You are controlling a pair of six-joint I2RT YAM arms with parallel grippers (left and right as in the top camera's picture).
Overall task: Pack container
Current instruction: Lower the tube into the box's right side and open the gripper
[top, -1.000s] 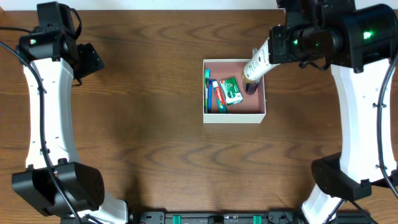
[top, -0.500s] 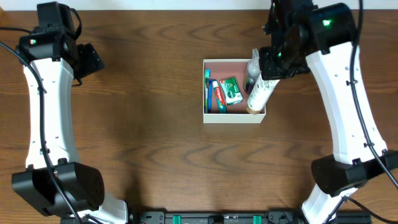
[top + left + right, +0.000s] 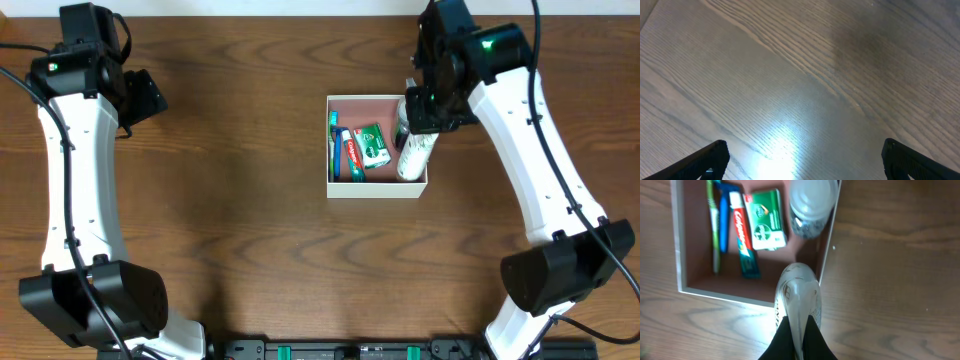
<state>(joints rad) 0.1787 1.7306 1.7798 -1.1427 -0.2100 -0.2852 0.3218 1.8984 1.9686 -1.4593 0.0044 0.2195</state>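
The container (image 3: 376,186) is a square white-walled box with a pink-brown floor; it also shows in the right wrist view (image 3: 678,255). Inside lie a toothbrush (image 3: 714,225), a red toothpaste (image 3: 739,225), a green packet (image 3: 766,219) and a clear bottle (image 3: 812,202) at the right wall. My right gripper (image 3: 799,332) is shut on a white tube (image 3: 797,297), which it holds over the container's right front corner (image 3: 415,155). My left gripper (image 3: 800,162) is open and empty over bare wood, at the far left of the overhead view (image 3: 140,98).
The brown wooden table (image 3: 230,230) surrounds the container. A dark rail with green clips (image 3: 330,350) runs along the front edge. The arm bases stand at front left (image 3: 95,310) and front right (image 3: 545,290).
My right arm has swung inward over the container's right side. The white tube has come down and toward the front, still held in my right gripper. The left arm has not moved.
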